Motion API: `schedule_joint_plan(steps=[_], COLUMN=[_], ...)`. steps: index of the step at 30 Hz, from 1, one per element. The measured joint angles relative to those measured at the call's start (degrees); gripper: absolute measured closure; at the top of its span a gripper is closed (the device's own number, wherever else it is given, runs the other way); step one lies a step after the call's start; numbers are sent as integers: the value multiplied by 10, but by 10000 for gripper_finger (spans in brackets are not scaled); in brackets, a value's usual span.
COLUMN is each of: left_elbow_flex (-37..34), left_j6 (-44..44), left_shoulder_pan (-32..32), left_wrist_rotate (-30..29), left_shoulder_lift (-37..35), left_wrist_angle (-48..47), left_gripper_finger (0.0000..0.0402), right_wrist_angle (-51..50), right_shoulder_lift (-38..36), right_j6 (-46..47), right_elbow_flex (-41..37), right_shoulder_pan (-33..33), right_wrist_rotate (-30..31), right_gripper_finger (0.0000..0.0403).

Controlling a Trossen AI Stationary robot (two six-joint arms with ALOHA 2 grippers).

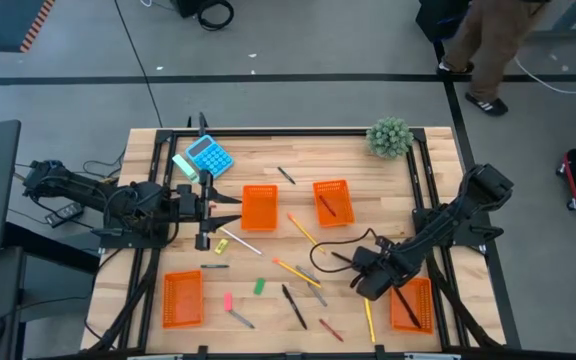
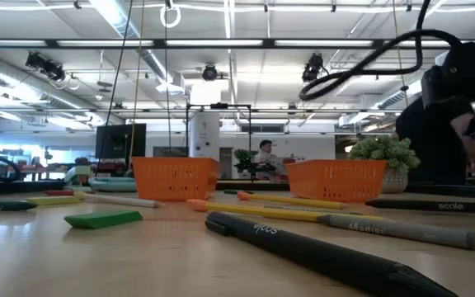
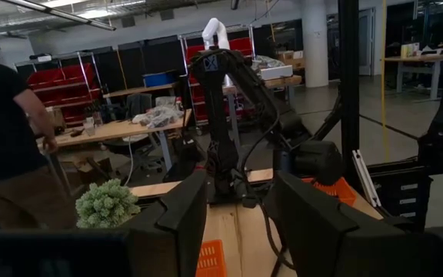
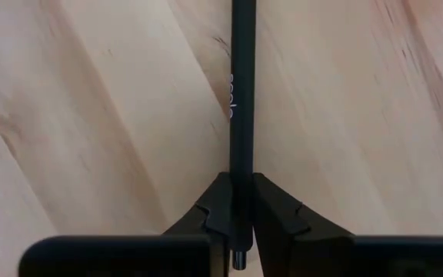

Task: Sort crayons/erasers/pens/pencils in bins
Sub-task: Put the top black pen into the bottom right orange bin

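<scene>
Orange is sitting at the near left of the wooden bench (image 1: 148, 140), where one empty bin (image 1: 182, 299) is lying close to the front edge, and just above it the left tool (image 1: 205, 212) is hovering over the bench with its two dark fingers (image 3: 177, 218) standing well apart and gripping nothing. A blue calculator (image 1: 209, 155) is resting behind that arm near the back edge. Moving along, a second bin (image 1: 259, 208) is sitting at mid-bench, and in front of it the loose things are lying scattered: a yellow eraser (image 1: 222, 244), a pink eraser (image 1: 228, 299), a green eraser (image 1: 259, 286) lying flat, a black pen (image 1: 293, 305), and a long yellow pencil (image 1: 301, 229) slanting across the boards. A third bin (image 1: 332, 201) is standing right of centre with something dark lying in it, and a small green plant (image 1: 389, 137) is sitting at the back right corner. Over on the right, the right tool (image 4: 240, 223) is down at the bench surface just beside the fourth bin (image 1: 412, 303), its fingers pinching narrowly on the end of another black pen (image 4: 242, 108), which is stretching straight out ahead of it along the wood; whether it is lifted off the boards I cannot tell. A person (image 1: 483, 40) is standing beyond the far right corner.
</scene>
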Motion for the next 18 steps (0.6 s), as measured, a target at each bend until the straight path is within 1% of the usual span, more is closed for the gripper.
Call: schedule_joint_plan(steps=[6,10,12,18], left_elbow_flex=[0,0,0,0], left_j6=[0,0,0,0], left_shoulder_pan=[0,0,0,0], left_wrist_rotate=[0,0,0,0], left_shoulder_lift=[0,0,0,0], left_wrist_angle=[0,-1,-2,-4], left_gripper_finger=[239,239,239,239], right_wrist_angle=[-36,-71,-93,-178], right_shoulder_lift=[-1,-1,-1,-3], right_j6=[8,40,63,162], right_elbow_flex=[41,77,101,175], right_shoulder_pan=[0,7,17,80], right_wrist_rotate=[0,-39,-56,-61], right_gripper_finger=[361,360,360,359])
